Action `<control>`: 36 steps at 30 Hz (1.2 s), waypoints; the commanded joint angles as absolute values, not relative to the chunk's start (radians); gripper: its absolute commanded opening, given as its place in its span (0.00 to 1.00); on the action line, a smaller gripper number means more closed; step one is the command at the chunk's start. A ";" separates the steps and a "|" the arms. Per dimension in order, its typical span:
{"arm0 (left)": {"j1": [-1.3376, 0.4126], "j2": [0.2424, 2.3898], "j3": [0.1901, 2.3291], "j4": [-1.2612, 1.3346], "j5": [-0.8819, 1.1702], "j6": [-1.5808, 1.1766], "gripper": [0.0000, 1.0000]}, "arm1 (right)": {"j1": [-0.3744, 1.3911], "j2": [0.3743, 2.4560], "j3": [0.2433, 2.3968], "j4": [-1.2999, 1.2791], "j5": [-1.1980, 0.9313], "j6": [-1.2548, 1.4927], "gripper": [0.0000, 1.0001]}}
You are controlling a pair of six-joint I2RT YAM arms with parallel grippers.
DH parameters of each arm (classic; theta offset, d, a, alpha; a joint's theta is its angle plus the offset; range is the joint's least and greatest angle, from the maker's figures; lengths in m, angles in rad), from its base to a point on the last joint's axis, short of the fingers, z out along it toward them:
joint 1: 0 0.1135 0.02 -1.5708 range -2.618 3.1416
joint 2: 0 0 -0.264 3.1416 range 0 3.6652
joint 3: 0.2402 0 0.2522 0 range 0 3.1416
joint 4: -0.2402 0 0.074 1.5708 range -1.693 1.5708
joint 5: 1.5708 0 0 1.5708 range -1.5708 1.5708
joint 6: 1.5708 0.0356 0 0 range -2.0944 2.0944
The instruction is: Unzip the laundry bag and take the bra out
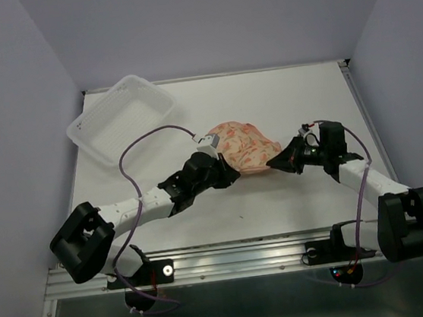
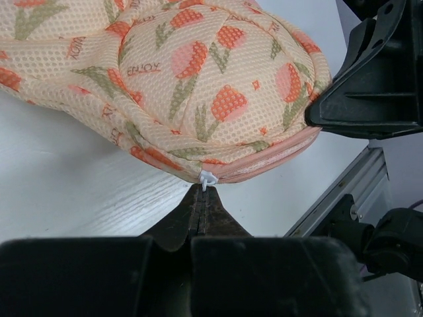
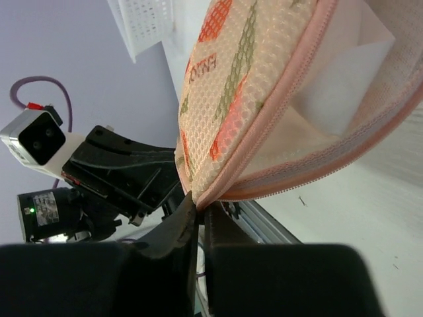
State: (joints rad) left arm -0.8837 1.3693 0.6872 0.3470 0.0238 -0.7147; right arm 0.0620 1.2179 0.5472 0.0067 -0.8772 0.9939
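The laundry bag (image 1: 244, 145) lies mid-table, cream-peach with orange tulip prints. In the left wrist view my left gripper (image 2: 201, 191) is shut on the bag's small white zip pull (image 2: 207, 179) at the pink edging of the bag (image 2: 198, 72). My left gripper (image 1: 229, 174) is at the bag's near-left edge. My right gripper (image 1: 274, 162) is at the bag's right end. In the right wrist view my right gripper (image 3: 200, 203) is shut on the pink zip edging (image 3: 228, 181), and the bag (image 3: 231, 86) gapes open there. Pale lining and a white patch (image 3: 334, 89) show inside; I cannot tell if it is the bra.
A white perforated plastic basket (image 1: 125, 118) stands at the back left of the table (image 1: 293, 203). The table's metal front rail (image 1: 231, 259) runs just below both arms. Purple-grey walls close in the left, right and back.
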 commanded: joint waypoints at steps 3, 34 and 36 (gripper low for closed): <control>-0.816 1.361 0.647 0.255 -0.081 -0.664 0.05 | 0.031 1.212 0.614 -0.145 -0.841 0.774 0.49; -0.853 1.195 0.808 -0.083 -0.302 -0.621 0.89 | 0.031 1.341 0.680 -0.081 -0.442 0.652 0.84; -0.894 1.248 0.880 -0.103 -0.336 -0.591 0.89 | 0.031 1.348 0.678 -0.057 -0.448 0.661 0.84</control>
